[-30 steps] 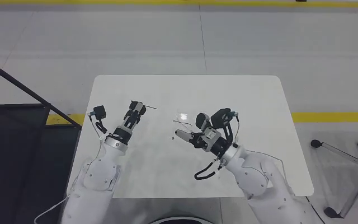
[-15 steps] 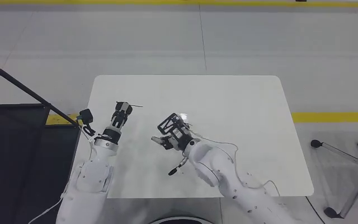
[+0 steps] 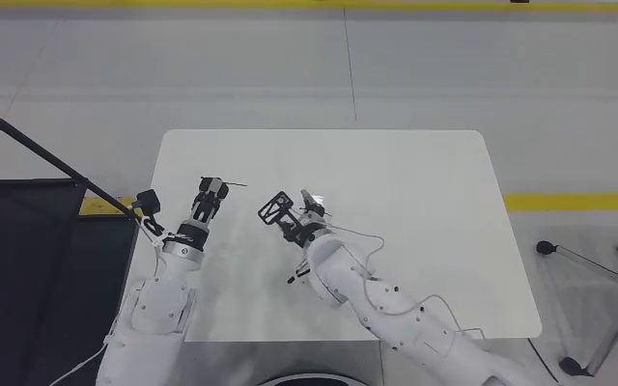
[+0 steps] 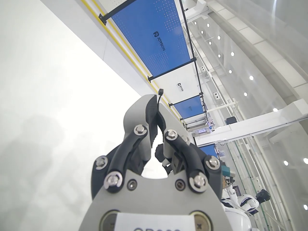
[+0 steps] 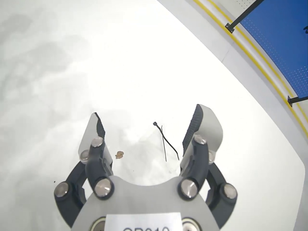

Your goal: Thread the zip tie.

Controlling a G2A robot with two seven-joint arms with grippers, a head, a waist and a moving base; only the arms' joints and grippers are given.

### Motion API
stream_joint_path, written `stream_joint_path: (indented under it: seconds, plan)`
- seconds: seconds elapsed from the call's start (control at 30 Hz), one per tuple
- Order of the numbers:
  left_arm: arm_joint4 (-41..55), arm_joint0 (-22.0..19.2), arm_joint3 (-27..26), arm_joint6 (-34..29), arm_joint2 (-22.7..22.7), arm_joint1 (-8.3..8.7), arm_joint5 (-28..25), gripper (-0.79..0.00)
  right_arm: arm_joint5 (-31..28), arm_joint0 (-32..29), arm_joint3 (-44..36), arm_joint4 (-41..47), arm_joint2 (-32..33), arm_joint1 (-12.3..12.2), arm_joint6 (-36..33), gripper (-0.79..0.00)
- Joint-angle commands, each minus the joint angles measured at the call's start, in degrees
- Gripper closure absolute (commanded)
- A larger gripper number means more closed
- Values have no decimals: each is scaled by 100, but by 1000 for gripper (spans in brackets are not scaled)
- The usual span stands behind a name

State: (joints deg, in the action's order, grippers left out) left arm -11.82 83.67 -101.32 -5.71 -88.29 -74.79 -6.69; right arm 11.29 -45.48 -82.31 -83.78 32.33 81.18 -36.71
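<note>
The counter (image 3: 435,174) is plain white, with one brown speck (image 5: 119,154). The held zip tie (image 4: 159,97) and the loose zip tie (image 5: 166,140) are black. The left gripper (image 4: 156,104) and right gripper (image 5: 147,110) are silver-grey with black ribbed pads (image 5: 191,126). A yellow stripe (image 3: 560,202) crosses the grey floor (image 3: 290,68). The wall panels (image 4: 154,29) are blue with fine white dots.

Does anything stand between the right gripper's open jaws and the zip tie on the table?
Nothing visible does. The zip tie lies on the table ahead of the open right gripper; a small brown speck sits aside, not touching it.
</note>
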Motion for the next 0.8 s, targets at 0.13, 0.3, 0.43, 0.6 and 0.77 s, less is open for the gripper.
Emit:
stream_joint_path:
  seconds: [0.13,0.3,0.43,0.6,0.77]
  plan:
    - [0,0,0,0,0,0,0,0,28,73,280,-50,33,142,-203,-551]
    - [0,0,0,0,0,0,0,0,18,101,439,-67,89,242,-368,-499]
    - [0,0,0,0,0,0,0,0,44,110,544,-194,108,314,-459,-446]
    - [0,0,0,0,0,0,0,0,74,88,604,-319,150,394,-528,-357]
    - [0,0,0,0,0,0,0,0,57,60,651,-426,213,463,-596,-332]
